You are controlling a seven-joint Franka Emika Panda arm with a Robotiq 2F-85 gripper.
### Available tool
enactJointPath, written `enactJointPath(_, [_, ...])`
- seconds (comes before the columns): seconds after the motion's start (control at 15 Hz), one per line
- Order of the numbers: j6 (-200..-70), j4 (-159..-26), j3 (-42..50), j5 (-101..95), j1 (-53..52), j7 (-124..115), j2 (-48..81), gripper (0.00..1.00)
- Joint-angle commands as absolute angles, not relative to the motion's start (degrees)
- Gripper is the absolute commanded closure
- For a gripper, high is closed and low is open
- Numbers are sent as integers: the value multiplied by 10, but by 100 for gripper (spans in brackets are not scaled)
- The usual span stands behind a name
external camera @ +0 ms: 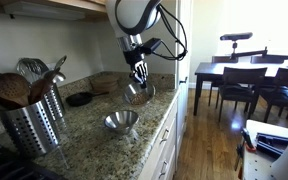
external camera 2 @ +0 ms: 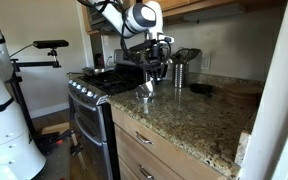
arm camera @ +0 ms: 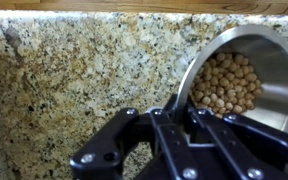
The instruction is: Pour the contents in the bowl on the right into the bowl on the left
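Observation:
My gripper (arm camera: 179, 112) is shut on the near rim of a steel bowl (arm camera: 276, 55). The rim is pinched between the two black fingers. The bowl holds many small round tan balls (arm camera: 227, 85) and hangs over the speckled granite counter (arm camera: 74, 80). In an exterior view the held bowl (external camera: 138, 94) is lifted off the counter below my gripper (external camera: 139, 73). A second steel bowl (external camera: 122, 121) stands on the counter nearer the camera and looks empty. From the opposite side, my gripper (external camera 2: 156, 66) hangs above a steel bowl (external camera 2: 145, 90) near the counter edge.
A perforated steel utensil holder (external camera: 29, 128) with wooden spoons stands on the counter. A dark dish (external camera: 79, 98) and a brown basket (external camera: 106, 80) sit by the wall. A stove (external camera 2: 92, 95) borders the counter. A dining table with chairs (external camera: 246, 78) stands beyond.

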State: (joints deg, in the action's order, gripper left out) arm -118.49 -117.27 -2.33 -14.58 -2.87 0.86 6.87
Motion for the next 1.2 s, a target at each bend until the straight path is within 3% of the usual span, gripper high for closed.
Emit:
enactJointPath(0.0, [-1161, -1158, -22, -176, -37, -24, 74, 94])
enactJointPath(1.13, [-1112, -1069, -24, -206, -56, -51, 131, 93])
